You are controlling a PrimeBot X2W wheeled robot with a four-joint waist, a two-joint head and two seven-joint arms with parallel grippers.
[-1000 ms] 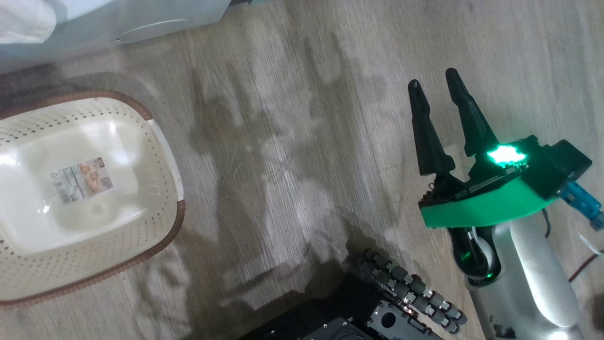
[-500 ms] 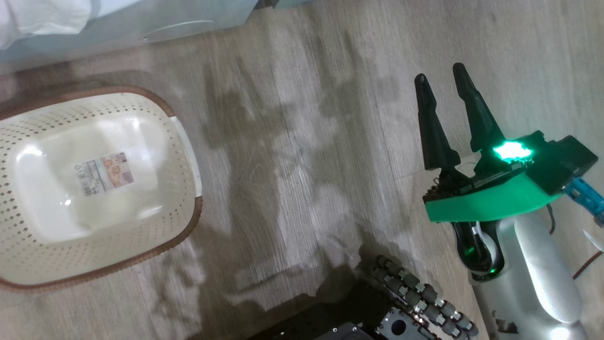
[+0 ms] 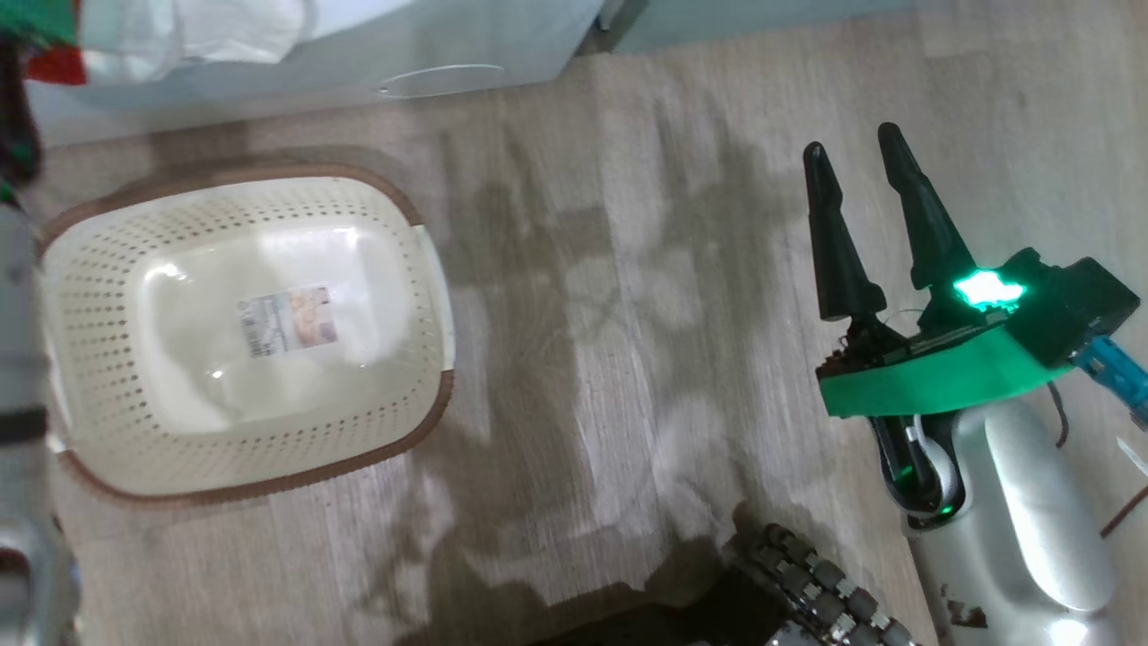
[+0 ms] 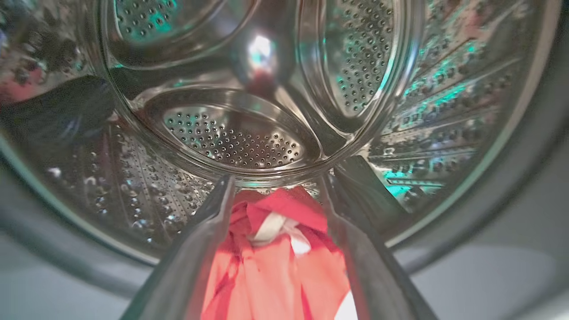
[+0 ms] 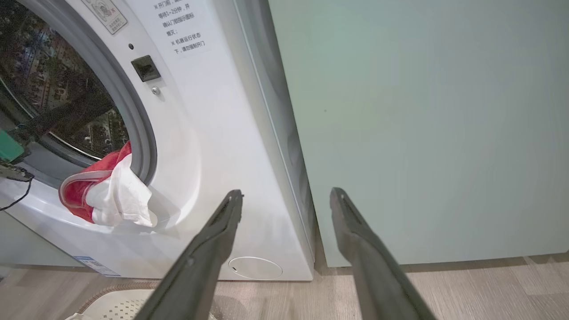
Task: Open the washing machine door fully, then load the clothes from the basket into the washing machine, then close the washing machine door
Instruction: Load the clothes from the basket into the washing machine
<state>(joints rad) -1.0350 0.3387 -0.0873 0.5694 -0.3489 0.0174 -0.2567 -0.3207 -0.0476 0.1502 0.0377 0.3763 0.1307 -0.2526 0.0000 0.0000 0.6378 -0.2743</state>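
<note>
Left wrist view puts us right at the mouth of the steel drum (image 4: 231,142). The left gripper (image 4: 278,180) has its fingers spread apart, with the clothes (image 4: 275,249) bunched between them. Over to the right wrist view: the clothes (image 5: 89,191) spill over the grey gasket (image 5: 144,133) at the bottom of the washing machine (image 5: 213,133) opening, partly hanging outside. The right gripper (image 5: 285,192) has its fingers wide apart, gripping nothing, beside the pale green cabinet (image 5: 422,111). Head view: the basket (image 3: 99,296) sits on the wooden floor (image 3: 628,269), label sticker showing.
</note>
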